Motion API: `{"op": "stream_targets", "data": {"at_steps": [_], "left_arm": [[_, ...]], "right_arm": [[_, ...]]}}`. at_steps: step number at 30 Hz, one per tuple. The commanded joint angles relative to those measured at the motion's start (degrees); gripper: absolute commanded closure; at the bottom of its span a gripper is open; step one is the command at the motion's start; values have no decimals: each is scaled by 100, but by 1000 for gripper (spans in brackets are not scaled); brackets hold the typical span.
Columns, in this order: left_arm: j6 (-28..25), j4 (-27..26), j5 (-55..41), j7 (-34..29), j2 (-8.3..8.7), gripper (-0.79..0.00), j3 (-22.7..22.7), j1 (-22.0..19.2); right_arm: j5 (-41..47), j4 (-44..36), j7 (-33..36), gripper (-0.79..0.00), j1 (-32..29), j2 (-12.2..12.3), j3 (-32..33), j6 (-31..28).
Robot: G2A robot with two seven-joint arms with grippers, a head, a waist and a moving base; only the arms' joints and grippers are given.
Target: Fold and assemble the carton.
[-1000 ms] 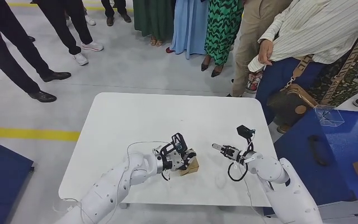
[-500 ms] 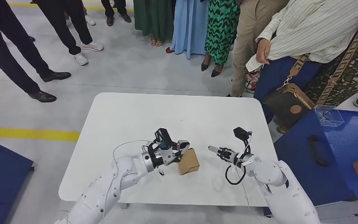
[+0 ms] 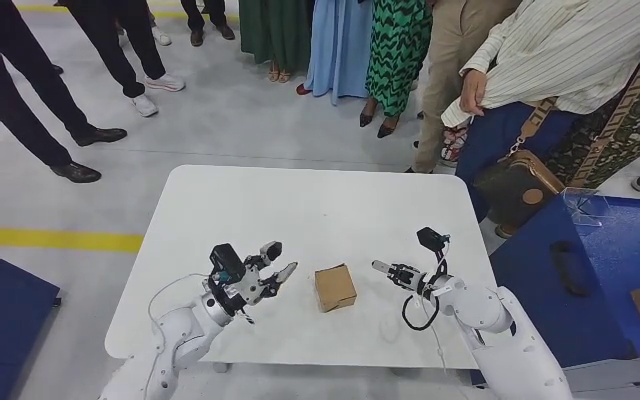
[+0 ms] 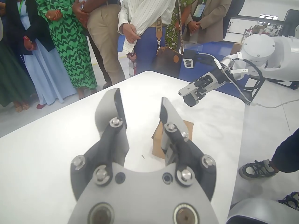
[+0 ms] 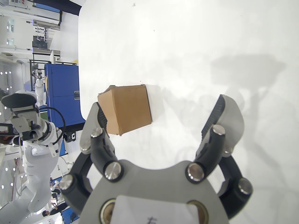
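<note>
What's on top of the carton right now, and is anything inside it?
Nothing rests on the carton; its closed top is bare and it stands free on the table. The cardboard covers its inside, so contents cannot be seen.

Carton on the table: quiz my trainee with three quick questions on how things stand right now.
1. True or false: the left gripper is open and clear of the carton.
2. Where is the carton? A) resting on the table between the two grippers, touched by neither; B) lifted off the surface in a grip; C) on the floor.
3. Fill in: the right gripper has its fingers ____.
Key: 1 true; 2 A; 3 open.
</note>
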Motion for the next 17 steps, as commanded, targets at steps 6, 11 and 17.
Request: {"op": "stream_targets", "data": {"at_steps": [6,11,17], "left_arm": [[0,0,0,0,0,-656,0,0],[0,0,0,0,0,-775,0,0],[0,0,0,0,0,-784,0,0]], "right_arm": [[0,0,0,-784,0,0,0,0],[0,0,0,-785,0,0,0,0],[0,0,0,-785,0,0,0,0]]}}
